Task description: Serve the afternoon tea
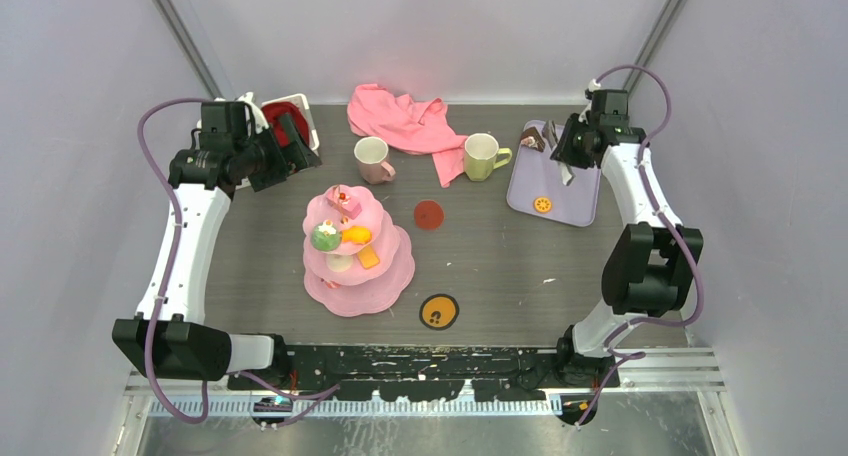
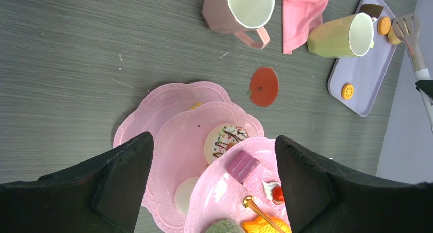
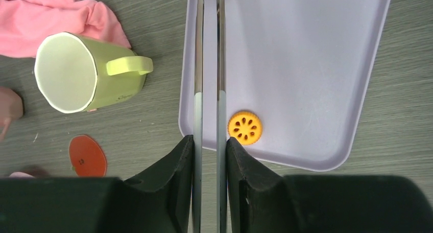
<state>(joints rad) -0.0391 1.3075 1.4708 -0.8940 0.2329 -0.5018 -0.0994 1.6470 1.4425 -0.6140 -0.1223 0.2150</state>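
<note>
right claw (image 3: 209, 151) clenched on steel tongs (image 3: 198, 64) | round orange toy biscuit (image 3: 244, 127) just right of tongs, lower centre | left claw (image 2: 212, 138) released, empty

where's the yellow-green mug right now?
Top view: the yellow-green mug stands at the far side, right of centre, between the pink cloth and the lilac tray; the pale pink mug is to its left.

The scalloped cake stand (image 1: 350, 298) was pink; the pale pink mug (image 1: 372, 160) and the yellow-green mug (image 1: 483, 157) were both white inside. At two o'clock a lilac tray (image 1: 575, 181) bore an orange biscuit (image 1: 542, 204) dotted brown, the tongs (image 3: 198, 64) were silver, and the table (image 1: 500, 266) was streaked grey.
</note>
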